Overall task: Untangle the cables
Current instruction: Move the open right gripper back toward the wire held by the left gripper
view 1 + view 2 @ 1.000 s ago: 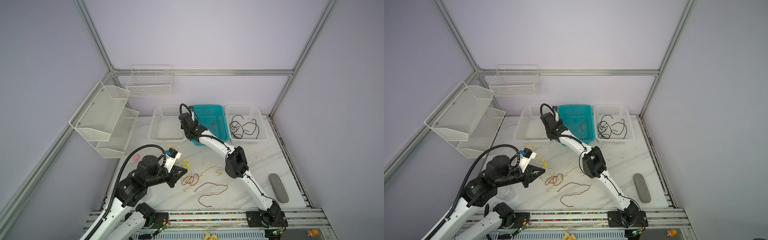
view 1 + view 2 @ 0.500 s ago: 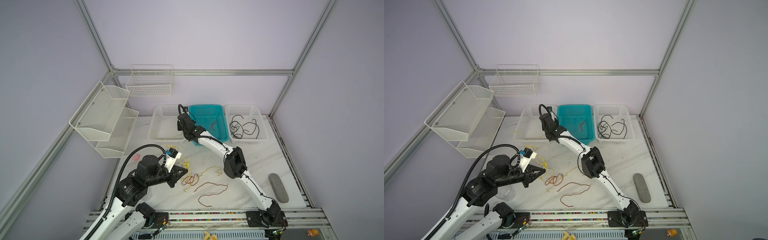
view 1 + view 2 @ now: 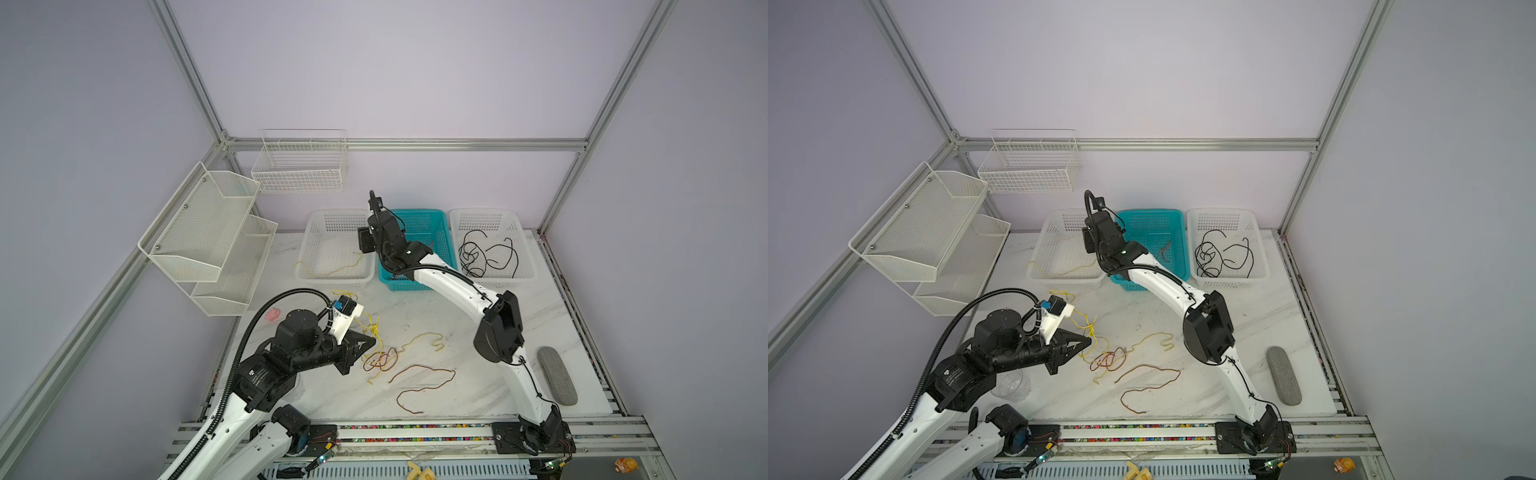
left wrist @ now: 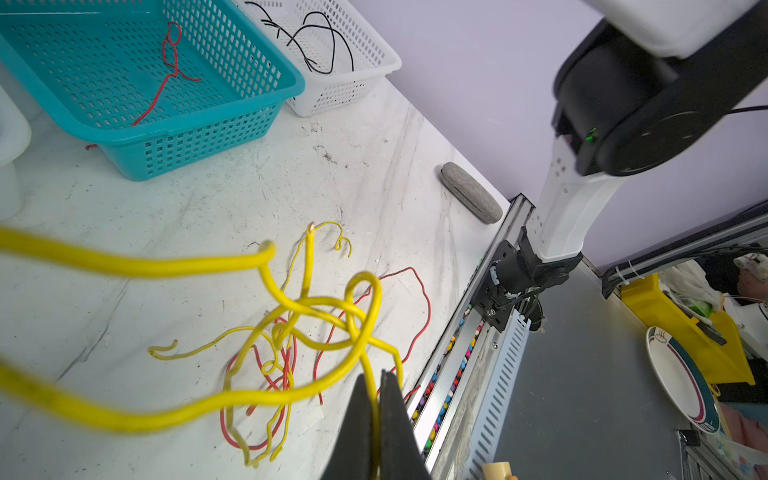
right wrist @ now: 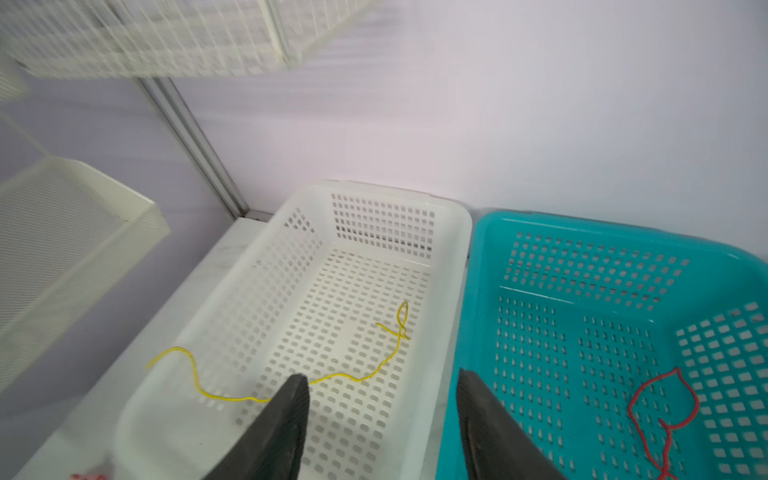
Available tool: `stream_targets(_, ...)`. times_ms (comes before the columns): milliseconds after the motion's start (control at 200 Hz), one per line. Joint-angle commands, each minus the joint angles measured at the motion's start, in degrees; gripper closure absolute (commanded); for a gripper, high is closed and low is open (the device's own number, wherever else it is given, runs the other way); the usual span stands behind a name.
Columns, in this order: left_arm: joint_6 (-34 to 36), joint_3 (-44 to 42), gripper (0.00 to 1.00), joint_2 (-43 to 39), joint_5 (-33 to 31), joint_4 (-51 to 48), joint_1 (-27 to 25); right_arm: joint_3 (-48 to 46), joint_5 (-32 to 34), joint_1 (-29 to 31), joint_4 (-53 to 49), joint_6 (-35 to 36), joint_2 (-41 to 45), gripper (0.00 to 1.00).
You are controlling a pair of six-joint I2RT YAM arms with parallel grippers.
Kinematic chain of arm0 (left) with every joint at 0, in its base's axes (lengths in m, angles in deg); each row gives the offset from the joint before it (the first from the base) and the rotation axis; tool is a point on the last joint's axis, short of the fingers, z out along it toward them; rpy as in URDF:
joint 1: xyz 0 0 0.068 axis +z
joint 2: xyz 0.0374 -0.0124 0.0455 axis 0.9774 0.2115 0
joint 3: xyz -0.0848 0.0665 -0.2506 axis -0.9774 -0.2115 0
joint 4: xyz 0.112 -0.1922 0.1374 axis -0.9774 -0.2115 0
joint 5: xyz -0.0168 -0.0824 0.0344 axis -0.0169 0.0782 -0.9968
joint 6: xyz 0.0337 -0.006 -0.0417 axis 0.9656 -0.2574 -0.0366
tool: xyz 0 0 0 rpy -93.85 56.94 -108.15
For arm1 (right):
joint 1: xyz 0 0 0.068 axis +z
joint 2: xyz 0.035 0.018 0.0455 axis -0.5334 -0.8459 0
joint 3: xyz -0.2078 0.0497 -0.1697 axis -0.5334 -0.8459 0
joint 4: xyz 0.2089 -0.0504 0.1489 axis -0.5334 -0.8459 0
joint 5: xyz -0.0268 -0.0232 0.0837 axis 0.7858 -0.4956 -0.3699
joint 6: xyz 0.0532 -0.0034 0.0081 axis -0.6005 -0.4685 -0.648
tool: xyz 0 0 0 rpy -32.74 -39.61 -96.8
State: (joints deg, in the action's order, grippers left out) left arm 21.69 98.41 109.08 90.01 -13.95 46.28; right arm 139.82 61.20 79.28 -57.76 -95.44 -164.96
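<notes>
**A:** L side, go.

**B:** My left claw [image 4: 375, 415] is clenched on a thin yellow insulated cable [image 4: 166, 264]. The strand is pinched btwn the tips and held up off the white marble tabletop [image 3: 465, 399]. It runs down to the knot of yellow and red wires [image 3: 380, 359], just beside the claw tip, mid-table.

**A:** R side?

**B:** My right claw [image 5: 382, 380] is released: jaws apart, nothing btwn them. It hangs over the seam where the white perforated plastic basket [image 5: 453, 266] meets the teal perforated plastic basket [image 5: 482, 249].

**A:** How do the cables look?

**B:** String-thin, kinked, wavy. In the knot, yellow loops cross over red ones. Can't tell how many strands are in it.

**A:** Counts?

**B:** Baskets: 3 in a row at the back wall, 2 white w/ 1 teal btwn them.
- **White one under my claw:** 1 yellow wire [image 5: 332, 377], one end hanging out over its side wall.
- **Teal:** 1 red wire [image 5: 630, 409].
- **Right-hand white basket [image 3: 498, 282]:** black wires [image 3: 473, 257] in a scribble, no. unclear.

On the table:
- **Near the knot:** 1 long red-brown wire [image 3: 419, 366], loose, toward the near edge.
- **Beside the knot:** 1 kinked yellow wire [image 3: 428, 333]. Can't tell if it joins the knot.
- **By the right edge:** 1 grey oval pad [image 3: 557, 376], well apart from every cable.
</notes>
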Motion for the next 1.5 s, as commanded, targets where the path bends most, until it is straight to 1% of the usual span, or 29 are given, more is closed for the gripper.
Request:
stream_targets(0,0.6,-2.2,1.0,-0.3,-0.1,2.5,0.3,-16.1,-7.3,0.3,10.6,1.4,14.5,0.37)
stream_targets(70,0.3,-2.2,1.0,-0.3,0.0,2.6,0.3,-28.3,-10.3,0.3,17.4,1.7,23.5,0.35)
stream_targets(195,-0.8,-2.1,1.0,-0.6,0.6,3.3,0.2,-45.8,-15.1,0.3,24.3,0.8,36.4,0.34)
stream_targets(260,-1.7,-1.9,1.0,-0.9,0.9,3.7,0.2,-52.3,-16.2,0.3,25.9,0.9,41.7,0.34)
stream_targets(360,-4.4,-1.5,1.0,-1.6,2.0,5.4,0.2,-61.8,-20.0,0.3,30.0,0.1,49.4,0.34)
stream_targets(435,-6.8,-1.6,1.0,-2.2,3.5,8.1,0.2,-68.0,-22.9,0.3,33.2,-0.8,53.3,0.34)
stream_targets(520,-9.2,-1.9,1.0,-2.3,5.0,10.9,0.2,-73.9,-25.8,0.3,36.5,-2.4,55.8,0.34)
stream_targets(675,-12.9,-2.8,1.0,-1.3,7.2,14.6,0.2,-82.2,-33.4,0.3,45.6,-6.4,56.8,0.35)
stream_targets(780,-14.2,-2.8,1.0,-1.2,7.1,15.3,0.2,-85.8,-35.7,0.4,51.5,-7.7,56.5,0.37)
stream_targets(930,-17.0,-3.5,1.0,-1.6,6.6,18.1,0.2,-88.3,-39.2,1.2,56.3,-8.2,54.3,0.4)
stream_targets(1040,-20.6,-5.2,1.0,-1.8,7.4,22.6,0.2,-89.3,-36.7,2.7,56.8,-7.2,52.1,0.4)
stream_targets(1135,-22.5,-6.1,1.0,-1.3,7.9,25.0,0.3,-89.1,-36.1,3.7,57.2,-6.6,49.1,0.4)
stream_targets(1295,-22.1,-5.9,1.0,-1.6,7.1,25.0,0.2,-89.5,-32.6,5.1,56.7,-5.7,46.6,0.39)
stream_targets(1315,-22.0,-5.9,1.0,-1.8,7.1,24.9,0.2,-89.7,-32.4,5.2,56.8,-5.8,45.1,0.39)
stream_targets(1495,-22.0,-6.3,1.0,-1.9,6.7,25.5,0.2,-89.4,-32.7,6.5,59.0,-6.9,41.1,0.38)
